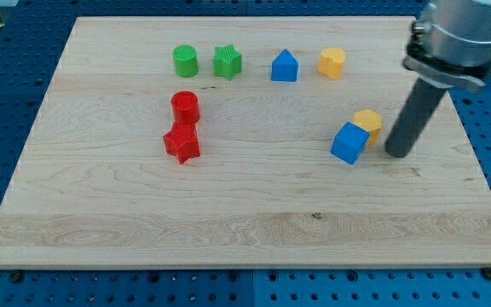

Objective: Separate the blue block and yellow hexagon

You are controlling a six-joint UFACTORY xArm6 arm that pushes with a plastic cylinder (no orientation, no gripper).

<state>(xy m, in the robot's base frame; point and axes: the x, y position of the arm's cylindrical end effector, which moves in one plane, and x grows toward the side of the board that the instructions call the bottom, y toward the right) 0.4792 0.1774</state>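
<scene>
My tip (396, 154) is bare, clamps nothing — at 3 o'clock of touching blue cube (349, 142) and yellow hexagon (368, 120). Risk: pushing both together.

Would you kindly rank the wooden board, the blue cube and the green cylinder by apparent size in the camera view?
1. Wooden board, by far the largest.
2. Blue cube.
3. Green cylinder, slightly smaller-looking, though it sits farther toward the view's top, so that is unsure.
</scene>
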